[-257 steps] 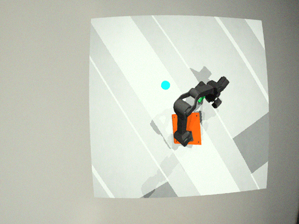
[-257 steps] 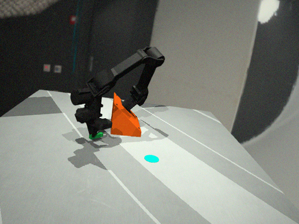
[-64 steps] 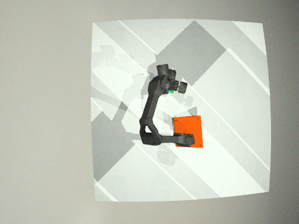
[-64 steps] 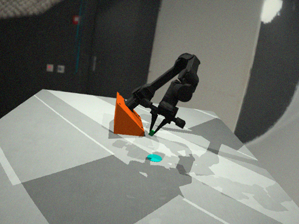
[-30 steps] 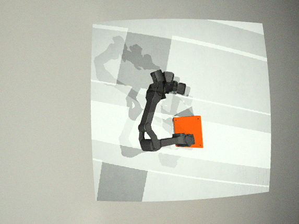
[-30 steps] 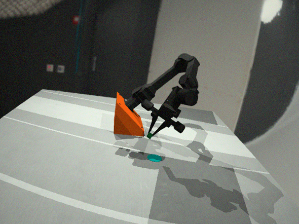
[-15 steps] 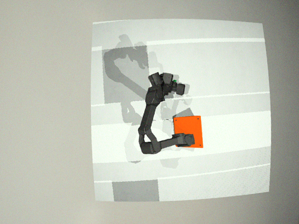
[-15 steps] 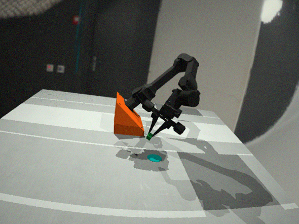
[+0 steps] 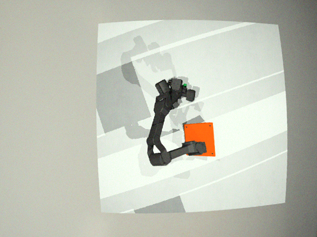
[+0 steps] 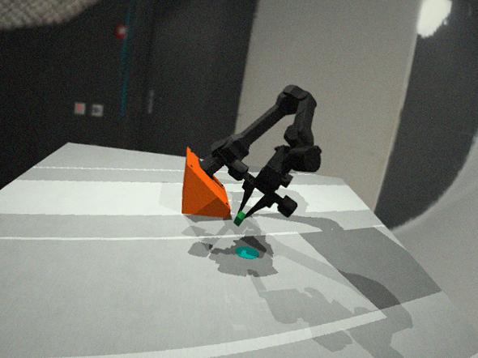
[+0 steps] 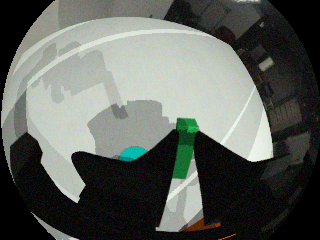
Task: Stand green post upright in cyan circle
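My gripper (image 10: 242, 214) (image 11: 185, 134) is shut on the green post (image 10: 238, 218) (image 11: 183, 150) (image 9: 184, 85) and holds it off the table top, tilted. In the wrist view the post sticks out past the two dark fingers. The cyan circle (image 10: 247, 252) (image 11: 132, 154) lies flat on the table, in shadow, below and a little in front of the post in the exterior view. In the wrist view it shows just left of the post, partly hidden by a finger. In the overhead view the arm hides the circle.
An orange wedge-shaped base (image 9: 200, 135) (image 10: 200, 192) holds the arm's foot, just behind the gripper. The table top (image 9: 242, 79) (image 10: 89, 265) is patterned with grey and white bands and shadows. Its edges fall off on all sides.
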